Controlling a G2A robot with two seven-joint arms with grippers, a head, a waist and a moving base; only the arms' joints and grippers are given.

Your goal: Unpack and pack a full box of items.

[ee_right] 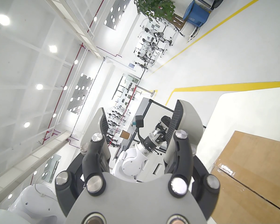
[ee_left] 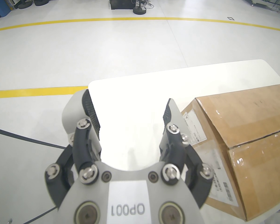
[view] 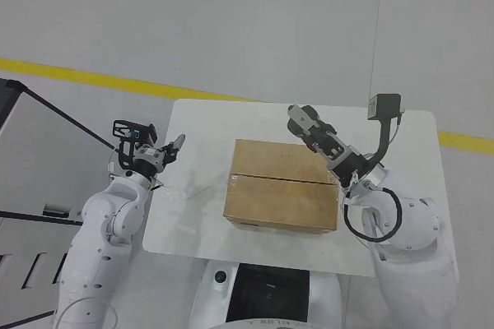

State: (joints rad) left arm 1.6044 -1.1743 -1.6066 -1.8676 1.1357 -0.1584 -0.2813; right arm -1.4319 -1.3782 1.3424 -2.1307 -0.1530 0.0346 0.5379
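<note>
**Item 1 — table** [view: 189, 222]: white with rounded corners. It carries the box.

**Item 2 — box** [view: 281, 185]: brown cardboard, about mid-table and shut. Both top flaps are down and meet in one seam. The seam looks to be sealed with clear tape, though the gloss is faint. The box's long axis and the seam run crosswise, from the left arm's side to the right arm's side. A printed label sits on the box's left end face.

**Item 3 — left claw** [ee_left: 128, 99]: off the box's left end and apart from it, at the table's edge. Its jaws are spread wide with nothing between them. The box lies to its right.

**Item 4 — right claw** [ee_right: 140, 107]: over the box's far right corner, pointing past the box's far edge. Its jaws are parted and empty. Whether it touches the lid cannot be made out.

**Item 5 — yellow floor line** [view: 66, 74]: on the floor beyond the box's far side.

**Assessment:** unpacking has not begun. The seam is the way in, and the right claw is the nearer, above the box's far right corner. The left claw has only a short gap to cross to reach the box's left end.
</note>
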